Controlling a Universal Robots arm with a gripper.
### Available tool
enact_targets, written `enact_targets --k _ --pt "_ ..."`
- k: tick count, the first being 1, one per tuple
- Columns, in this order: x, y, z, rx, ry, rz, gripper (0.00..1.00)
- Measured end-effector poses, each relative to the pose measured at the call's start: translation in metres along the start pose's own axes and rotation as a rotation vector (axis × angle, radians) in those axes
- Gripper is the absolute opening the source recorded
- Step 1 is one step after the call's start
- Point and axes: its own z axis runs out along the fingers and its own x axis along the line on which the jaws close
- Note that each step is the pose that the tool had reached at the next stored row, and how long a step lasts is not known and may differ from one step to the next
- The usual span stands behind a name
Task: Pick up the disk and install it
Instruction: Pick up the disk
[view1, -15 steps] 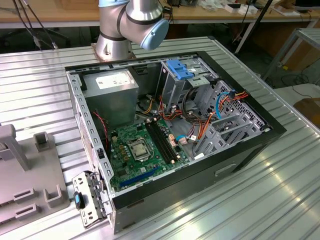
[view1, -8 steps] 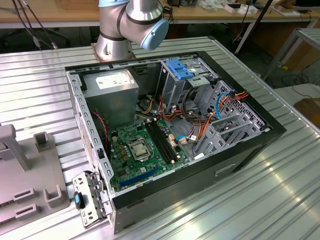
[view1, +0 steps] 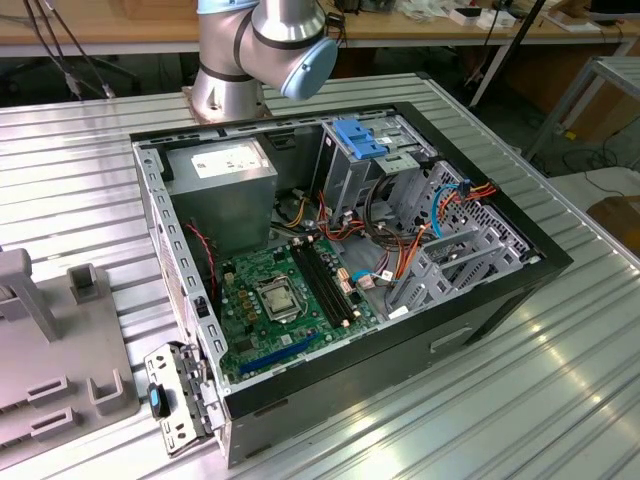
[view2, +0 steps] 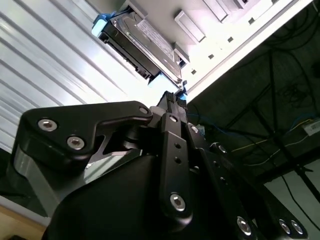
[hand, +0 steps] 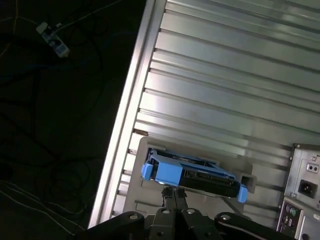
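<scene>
One black gripper (fingers together, holding nothing) hangs well above the rectangular grey-metal, blue-railed disk in its grey holder.

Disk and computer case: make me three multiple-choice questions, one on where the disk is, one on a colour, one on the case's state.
1. Where is the disk?
A) on a shelf
B) in a grey holder on the ribbed table
C) on the floor
2. What colour is its carrier rail?
A) red
B) yellow
C) blue
3. How is the computer case?
A) open
B) closed by a panel
C) wrapped in plastic
Answers: 1 B, both wrist views show it there. 2 C, blue ends frame the grey metal. 3 A, the motherboard shows inside in the exterior view.
</scene>
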Motion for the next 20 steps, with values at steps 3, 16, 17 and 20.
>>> enact_targets --k 3,16,17,20 --pt "0.0 0.0 0.0 -0.0009 0.0006 -0.032 0.11" --pt "0.0003 -0.0002 0.0 -0.0048 0.0035 -0.181 0.11" --pt "0.0003 -0.0002 0.0 -0.005 0.0037 -0.192 0.11" --pt "0.0003 -0.0003 0.0 -0.0059 0.0043 -0.222 0.11"
